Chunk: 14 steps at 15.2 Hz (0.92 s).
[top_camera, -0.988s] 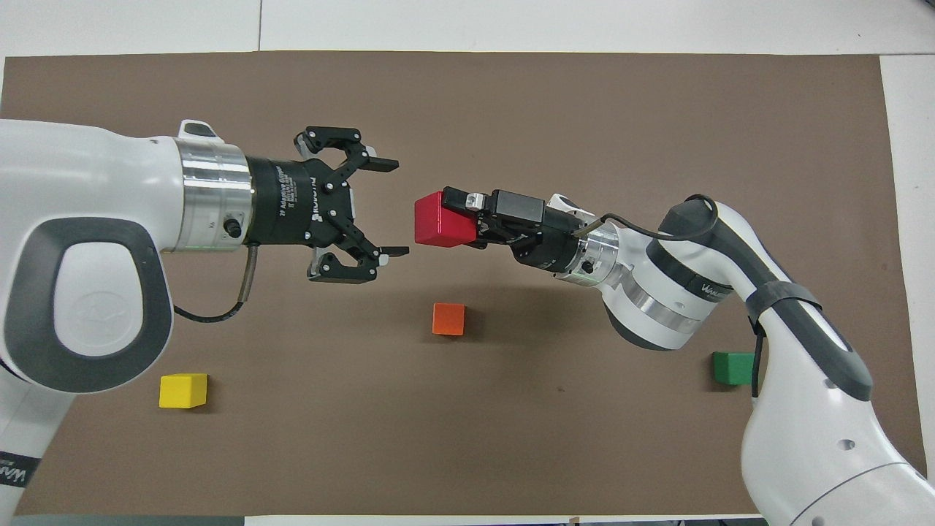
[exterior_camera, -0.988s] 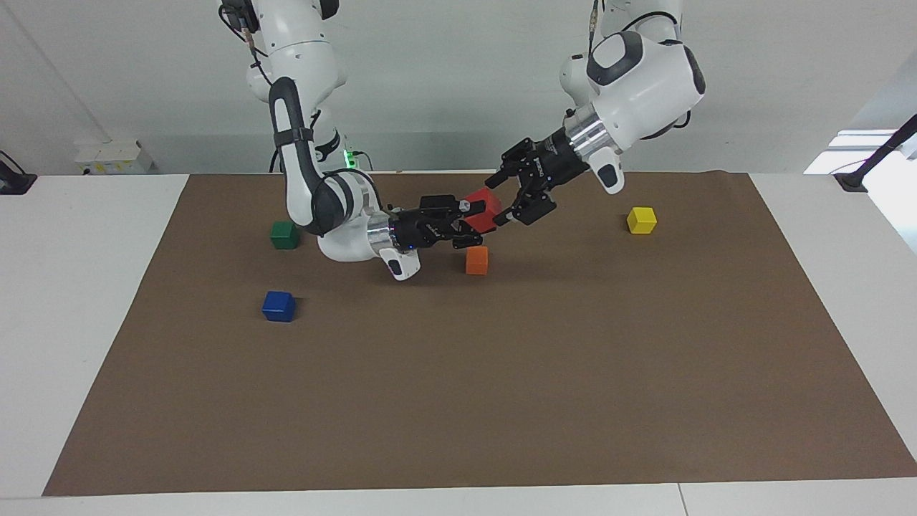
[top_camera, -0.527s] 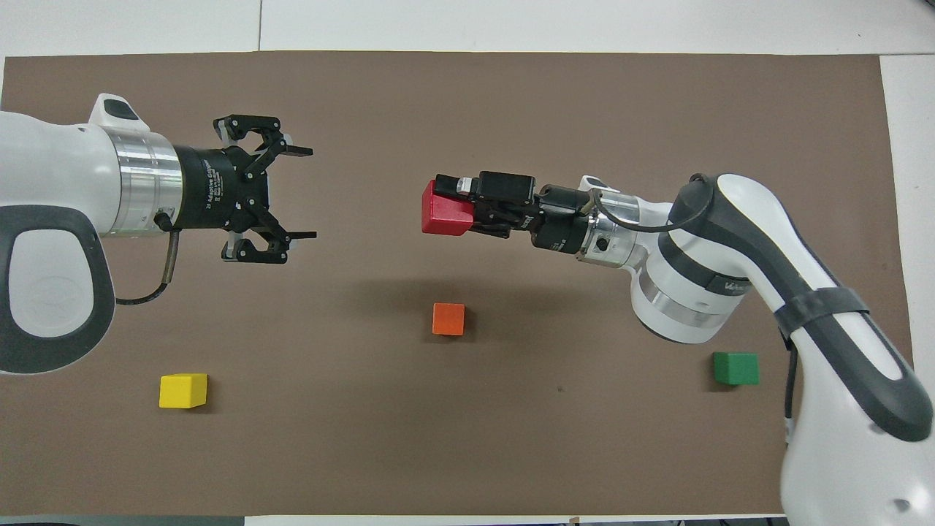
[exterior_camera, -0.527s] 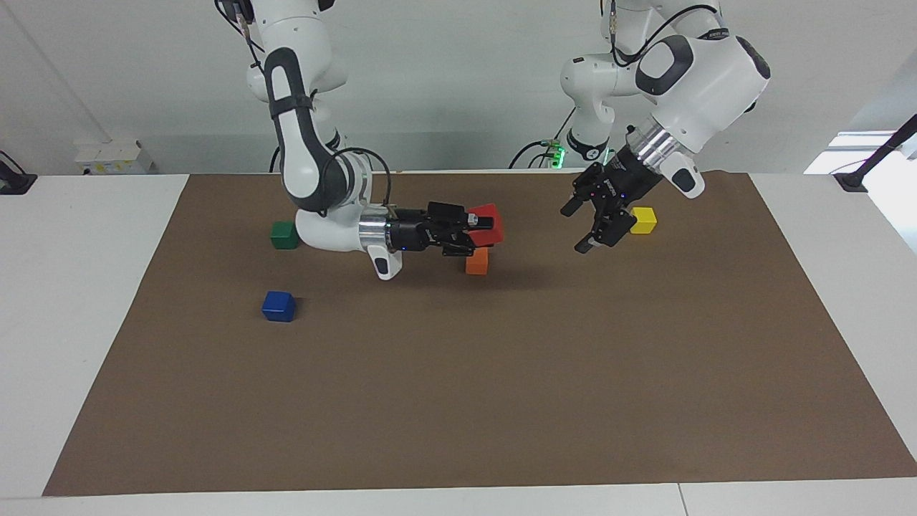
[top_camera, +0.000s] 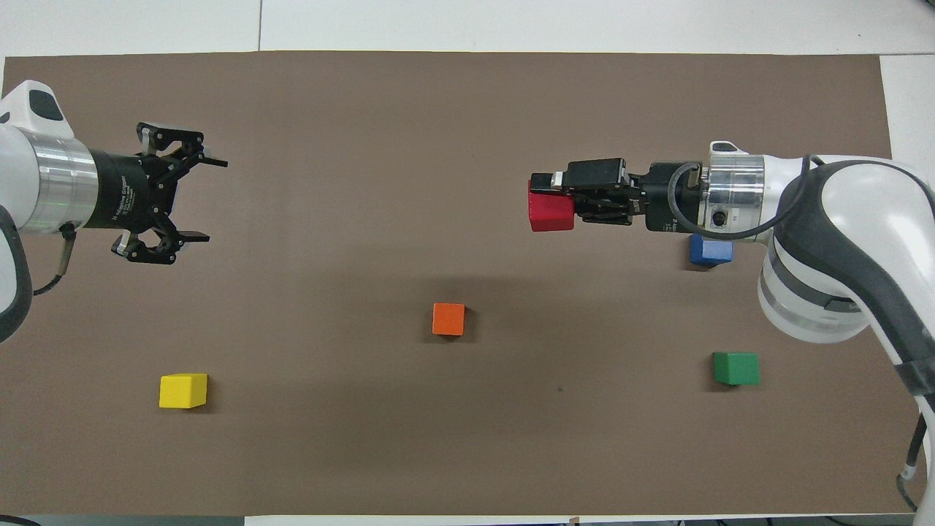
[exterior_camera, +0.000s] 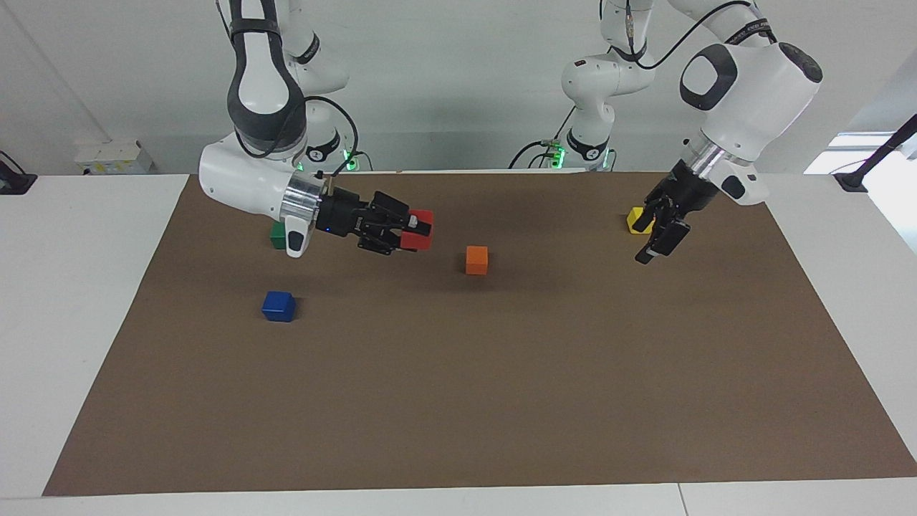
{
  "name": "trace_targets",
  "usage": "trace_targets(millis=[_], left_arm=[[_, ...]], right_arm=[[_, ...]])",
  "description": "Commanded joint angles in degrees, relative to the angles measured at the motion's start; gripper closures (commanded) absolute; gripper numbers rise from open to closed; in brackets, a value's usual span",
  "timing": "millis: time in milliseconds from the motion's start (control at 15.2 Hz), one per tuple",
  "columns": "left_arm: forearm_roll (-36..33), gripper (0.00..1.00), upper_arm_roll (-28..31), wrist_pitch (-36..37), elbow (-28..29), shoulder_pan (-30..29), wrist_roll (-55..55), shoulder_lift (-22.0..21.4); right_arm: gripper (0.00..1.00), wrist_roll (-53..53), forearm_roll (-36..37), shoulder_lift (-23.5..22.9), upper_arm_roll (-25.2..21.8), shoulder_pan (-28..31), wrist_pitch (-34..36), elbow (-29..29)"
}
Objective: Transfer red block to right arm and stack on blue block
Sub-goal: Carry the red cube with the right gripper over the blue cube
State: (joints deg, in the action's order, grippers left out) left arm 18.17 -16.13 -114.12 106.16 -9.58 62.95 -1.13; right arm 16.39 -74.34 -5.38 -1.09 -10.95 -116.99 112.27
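My right gripper (exterior_camera: 414, 231) is shut on the red block (exterior_camera: 419, 229) and holds it sideways in the air, over the mat between the orange cube and the blue block (exterior_camera: 279, 306). In the overhead view the red block (top_camera: 550, 213) sits at the tip of the right gripper (top_camera: 549, 204), and the arm's wrist covers part of the blue block (top_camera: 711, 250). The blue block stands alone on the mat toward the right arm's end. My left gripper (exterior_camera: 655, 242) is open and empty, up in the air near its own end of the table; it also shows in the overhead view (top_camera: 199, 199).
An orange cube (exterior_camera: 476, 259) stands mid-table on the brown mat (exterior_camera: 501, 394). A yellow cube (exterior_camera: 636, 219) sits toward the left arm's end, partly covered by the left gripper. A green cube (exterior_camera: 279, 233) sits near the right arm's base, partly hidden by that arm.
The left gripper drew away, open, toward its own end of the table. The right gripper kept the red block and carried it toward its own end of the table, closer to the blue block.
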Motion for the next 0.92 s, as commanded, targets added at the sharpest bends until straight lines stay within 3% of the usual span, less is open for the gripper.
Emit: trace_targets(millis=[0, 264, 461, 659, 857], left_arm=[[-6.9, 0.00, -0.5, 1.4, 1.0, -0.9, -8.4, 0.6], [-16.1, 0.00, -0.5, 4.9, 0.4, -1.1, -22.3, 2.0], [-20.1, 0.00, -0.5, 10.6, -5.1, -3.2, -37.3, 4.7], [-28.0, 0.00, -0.9, 17.1, -10.4, -1.9, -46.0, 6.5], [-29.1, 0.00, -1.1, 20.9, -8.7, 0.0, -48.2, 3.8]], right_arm=[[1.00, -5.2, 13.7, 1.0, 0.2, 2.5, 0.7, -1.4], [1.00, -10.0, 36.7, 2.8, 0.1, 6.7, 2.6, -4.2], [1.00, -12.7, 52.7, 3.4, 0.2, 8.5, 4.3, -5.5], [1.00, -13.9, 62.7, 3.5, 0.1, 9.7, 5.6, -4.8], [1.00, -17.3, 72.1, 3.5, 0.3, 10.2, 6.4, -4.6]])
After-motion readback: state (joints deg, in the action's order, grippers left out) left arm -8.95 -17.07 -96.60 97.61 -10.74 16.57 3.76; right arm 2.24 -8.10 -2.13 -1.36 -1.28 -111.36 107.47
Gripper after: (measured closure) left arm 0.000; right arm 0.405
